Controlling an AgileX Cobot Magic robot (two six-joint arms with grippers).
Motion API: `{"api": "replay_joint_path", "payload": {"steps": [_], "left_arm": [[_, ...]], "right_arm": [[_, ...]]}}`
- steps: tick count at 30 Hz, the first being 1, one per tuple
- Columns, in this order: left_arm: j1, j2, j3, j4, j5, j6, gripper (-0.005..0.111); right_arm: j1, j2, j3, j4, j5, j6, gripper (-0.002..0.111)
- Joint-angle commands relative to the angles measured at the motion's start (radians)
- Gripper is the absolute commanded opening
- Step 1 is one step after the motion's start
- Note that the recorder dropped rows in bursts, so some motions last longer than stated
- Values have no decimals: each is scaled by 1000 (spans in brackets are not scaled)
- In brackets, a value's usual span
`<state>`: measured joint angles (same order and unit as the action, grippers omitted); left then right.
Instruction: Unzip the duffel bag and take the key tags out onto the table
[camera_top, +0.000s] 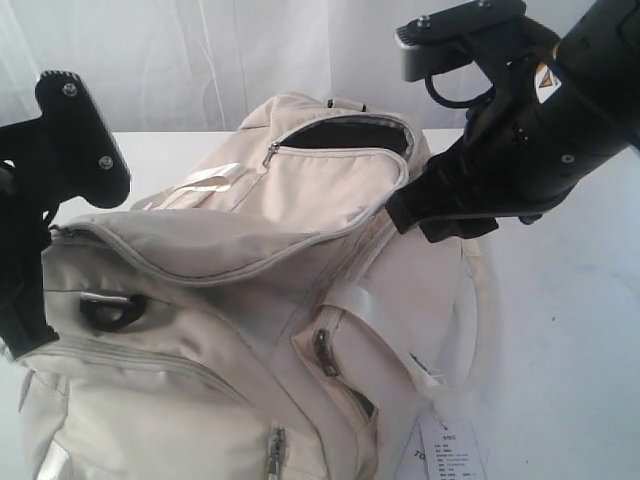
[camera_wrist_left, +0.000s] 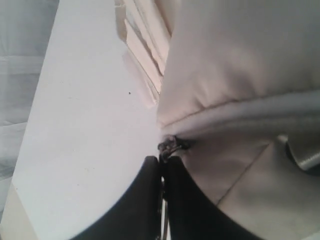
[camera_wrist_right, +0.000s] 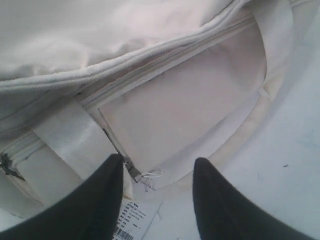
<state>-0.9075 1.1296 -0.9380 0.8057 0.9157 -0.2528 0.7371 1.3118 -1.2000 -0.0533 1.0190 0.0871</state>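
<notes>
Currently the left gripper is pinched tight on a small metal zipper pull, high on one end of the duffel bag. Right gripper: fingers spread, holding nothing, hovering at the bag's other side near the paper label. The bag lies mid-table; an upper pocket gapes, showing dark lining. Key tags not seen in any view (presumably inside; which compartment, cannot tell).

Risks, as I judge them:
- The pull is thin and could slip from the pinch.
- With nothing bracing it, a tug may drag the whole soft bag instead of running the zip.
- Slack fabric could bunch and jam the slider on the curve.
</notes>
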Motion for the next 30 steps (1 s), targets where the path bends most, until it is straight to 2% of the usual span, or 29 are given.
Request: {"api": "replay_joint_path", "payload": {"steps": [1, 5, 7, 11, 14, 17, 21, 27, 30], "left_arm": [[83, 11, 0, 95, -21, -21, 3], [171, 32, 0, 115, -89, -21, 20], [203, 40, 0, 92, -123, -21, 34], [219, 51, 0, 17, -132, -21, 61], [219, 51, 0, -79, -130, -19, 74], [219, 49, -8, -225, -122, 39, 77], [219, 45, -53, -339, -73, 115, 76], [219, 45, -195, -420, 57, 157, 76], [219, 45, -256, -583, 80, 271, 76]], "right_arm": [[0, -4, 5, -8, 12, 3, 42], [0, -4, 5, -8, 14, 3, 42], [0, -4, 5, -8, 21, 3, 42], [0, -4, 5, -8, 21, 3, 42], [0, -4, 5, -8, 20, 3, 42], [0, -4, 5, -8, 20, 3, 42], [0, -4, 5, -8, 13, 3, 42], [0, -4, 5, -8, 11, 6, 42], [0, -4, 5, -8, -2, 6, 42]]}}
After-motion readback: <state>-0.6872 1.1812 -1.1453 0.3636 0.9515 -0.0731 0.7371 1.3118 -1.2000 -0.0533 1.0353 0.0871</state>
